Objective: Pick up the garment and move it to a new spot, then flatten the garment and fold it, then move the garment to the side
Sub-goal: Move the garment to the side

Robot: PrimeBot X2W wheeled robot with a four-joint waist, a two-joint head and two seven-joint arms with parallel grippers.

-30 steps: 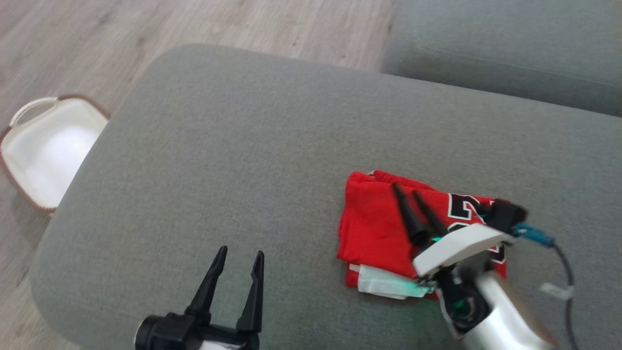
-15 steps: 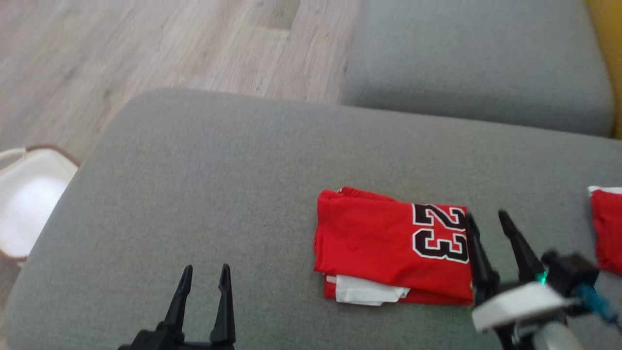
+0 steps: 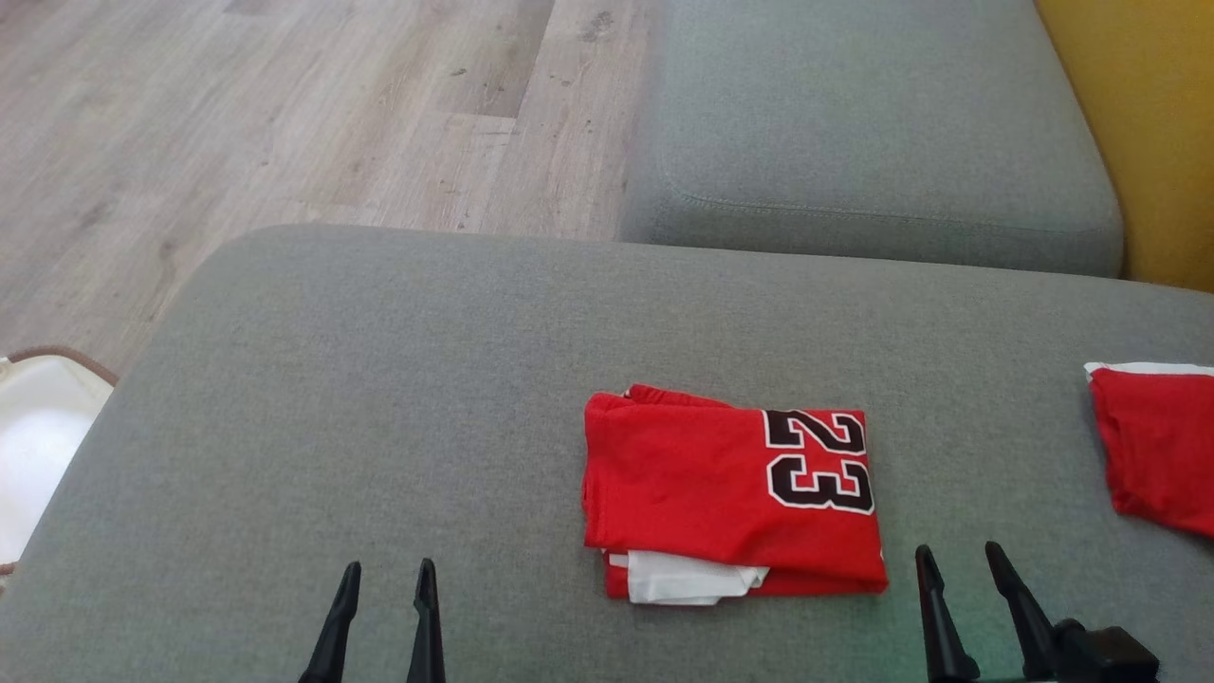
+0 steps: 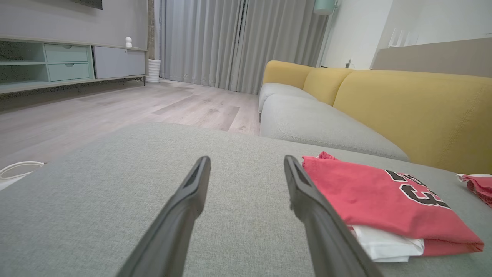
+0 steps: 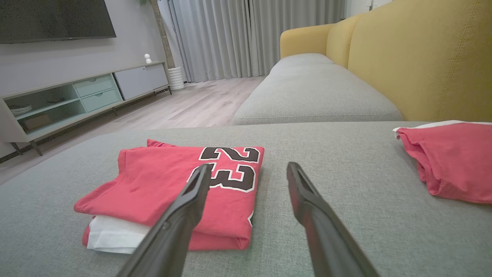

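Both grippers stand with their fingers spread and nothing between them: your left gripper (image 3: 389,566) hovers over bare grey cushion (image 3: 379,379), and your right gripper (image 3: 958,550) does the same. The folded red jersey (image 3: 721,489) lies flat on the cushion between the two, just ahead and to the left of the right gripper's fingers, and ahead and well to the right of the left gripper. It looks already folded, so what seems left is carrying it to the side, and that is where you can undo the work. If you pinch only the top red layer, the stack will likely peel open as it rises. A white layer (image 3: 688,579) pokes out of the edge nearest the grippers, and it may slip free unless the fingers go under the whole pile. A lift from one edge alone could let the far half sag and unfold, so bring the left gripper across to share the load. Dragging the jersey over this coarse cushion would probably rumple it. Pressing the fingertips hard into the soft seat to get underneath may also catch the upholstery. A second red garment (image 3: 1152,446) lies ahead and well to the right of the right gripper; setting the jersey down against it could tangle the two.
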